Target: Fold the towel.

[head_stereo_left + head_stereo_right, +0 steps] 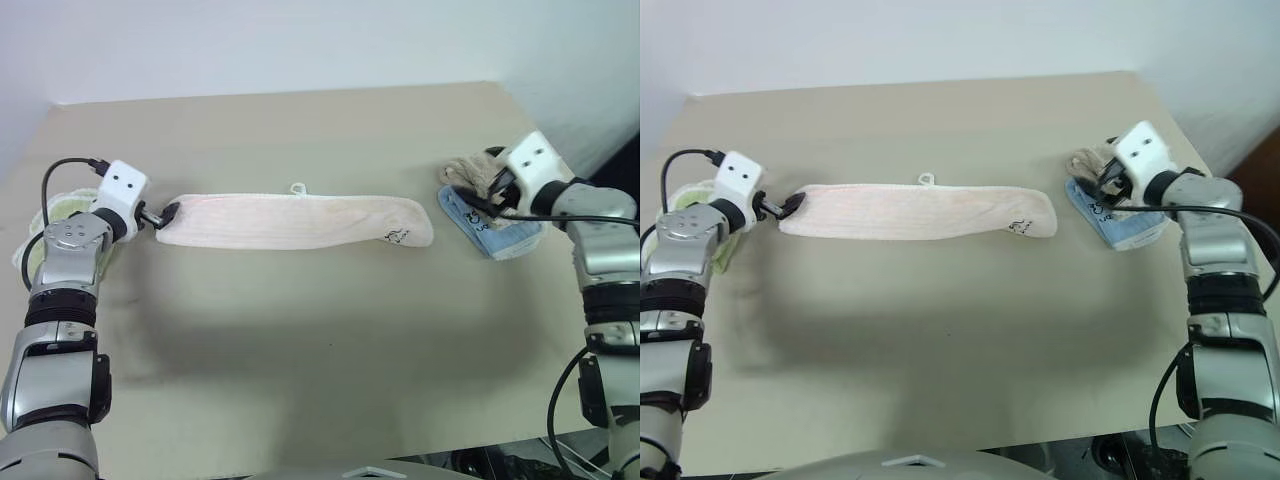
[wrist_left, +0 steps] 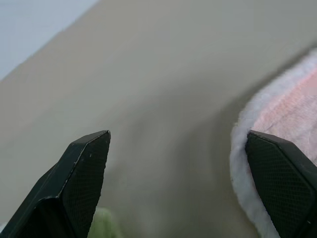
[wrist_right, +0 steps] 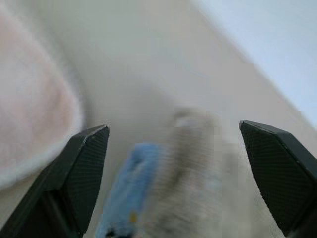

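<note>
A: Both jaws stood wide and empty; the left gripper (image 2: 173, 183) sat at one end of the pale pink terry towel (image 1: 300, 222), folded into a long strip mid-table.

B: The right gripper (image 3: 173, 178) hung over the blue and beige cloths (image 1: 490, 225); it risked snagging them. The tan table (image 1: 300, 350) was roomy nearer the robot.

Across the middle of the table (image 1: 300, 340): towel (image 1: 295, 221), lengthwise left to right. At its left end: left gripper (image 1: 160, 215), a folded cloth (image 1: 55, 215) further left. Right of it, apart: two cloths (image 1: 490, 225), right gripper (image 1: 480, 195) above them.
</note>
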Available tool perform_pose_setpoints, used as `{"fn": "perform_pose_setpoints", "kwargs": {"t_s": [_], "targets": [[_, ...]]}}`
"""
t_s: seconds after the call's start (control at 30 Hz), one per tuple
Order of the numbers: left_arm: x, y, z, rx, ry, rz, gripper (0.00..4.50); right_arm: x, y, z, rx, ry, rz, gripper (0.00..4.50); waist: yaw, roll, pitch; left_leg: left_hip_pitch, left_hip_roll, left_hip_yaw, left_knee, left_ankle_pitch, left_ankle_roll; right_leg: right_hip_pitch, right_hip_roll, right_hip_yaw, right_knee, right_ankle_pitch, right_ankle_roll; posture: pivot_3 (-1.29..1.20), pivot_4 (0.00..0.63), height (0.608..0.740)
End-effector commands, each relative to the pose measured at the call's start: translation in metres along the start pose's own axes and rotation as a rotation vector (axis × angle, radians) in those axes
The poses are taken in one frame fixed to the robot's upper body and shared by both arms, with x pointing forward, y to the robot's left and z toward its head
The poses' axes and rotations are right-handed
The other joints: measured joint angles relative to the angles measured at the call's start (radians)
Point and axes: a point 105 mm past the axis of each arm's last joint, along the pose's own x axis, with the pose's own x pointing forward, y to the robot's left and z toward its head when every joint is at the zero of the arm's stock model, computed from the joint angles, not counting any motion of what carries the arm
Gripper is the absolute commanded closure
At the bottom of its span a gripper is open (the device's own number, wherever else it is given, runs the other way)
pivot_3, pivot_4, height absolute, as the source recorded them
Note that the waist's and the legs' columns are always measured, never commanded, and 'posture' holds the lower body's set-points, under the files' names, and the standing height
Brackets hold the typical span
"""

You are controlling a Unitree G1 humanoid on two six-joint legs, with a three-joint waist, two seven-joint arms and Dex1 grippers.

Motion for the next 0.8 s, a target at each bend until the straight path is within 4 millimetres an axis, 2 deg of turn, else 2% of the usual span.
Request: {"fn": "perform_pose_setpoints", "kwargs": {"t_s": [0.03,0.13,0.23,0.37,0.47,0.53,0.63,0.8], "targets": [[-0.010,0.001,0.029,-0.004,-0.127,-0.028,0.04,-0.020,0.026,0.011,0.200,-0.049,0.067,0.02,0.003,-0.001,-0.001,0.000,0.000,0.000,0.000,-0.002,0.003,0.000,0.000,0.000,0.000,0.000,0.000,0.00,0.150,0.728],[-0.018,-0.022,0.047,-0.029,-0.227,-0.159,0.04,-0.032,0.057,0.008,0.466,-0.024,0.140,0.02,0.002,-0.001,-0.001,0.000,0.000,-0.001,0.000,-0.002,0.004,0.000,-0.001,0.000,0.000,0.000,0.000,0.00,0.150,0.728],[-0.023,-0.044,0.043,0.045,-0.192,-0.268,0.04,-0.038,0.090,0.010,0.656,0.017,0.212,0.02,-0.002,-0.001,-0.001,0.000,0.000,-0.001,0.000,-0.002,0.004,0.000,-0.002,0.001,0.000,0.001,-0.001,0.00,0.150,0.728],[-0.023,-0.049,0.033,0.104,-0.135,-0.278,0.04,-0.038,0.110,0.011,0.906,0.046,0.231,0.02,-0.001,-0.001,-0.002,0.004,0.001,-0.001,0.000,-0.002,0.003,0.002,0.000,0.002,0.000,0.001,-0.002,0.00,0.150,0.728],[-0.023,-0.051,0.036,0.095,-0.153,-0.292,0.04,-0.033,0.131,0.007,1.094,0.103,0.241,0.02,0.000,-0.001,-0.002,0.005,0.002,-0.001,0.000,-0.002,0.002,0.002,0.001,0.002,0.002,0.001,-0.002,0.00,0.150,0.728],[-0.026,-0.060,0.043,0.093,-0.190,-0.346,0.04,-0.027,0.142,-0.002,1.207,0.133,0.201,0.02,0.000,0.000,-0.002,0.005,0.002,0.000,0.000,-0.001,0.002,0.001,0.001,0.002,0.003,0.001,-0.002,0.00,0.150,0.728],[-0.032,-0.073,0.049,0.100,-0.220,-0.418,0.04,-0.016,0.151,-0.010,1.363,0.151,0.112,0.02,-0.001,0.000,-0.003,0.004,0.001,0.000,0.000,-0.001,0.002,0.000,0.000,0.002,0.007,0.001,-0.002,0.00,0.150,0.728],[-0.040,-0.094,0.062,0.067,-0.277,-0.510,0.04,0.002,0.147,-0.016,1.559,0.195,-0.027,0.02,-0.001,0.000,-0.003,0.003,0.000,0.000,0.000,-0.001,0.002,-0.002,0.000,0.003,0.008,0.001,-0.002,0.00,0.150,0.728]]}}
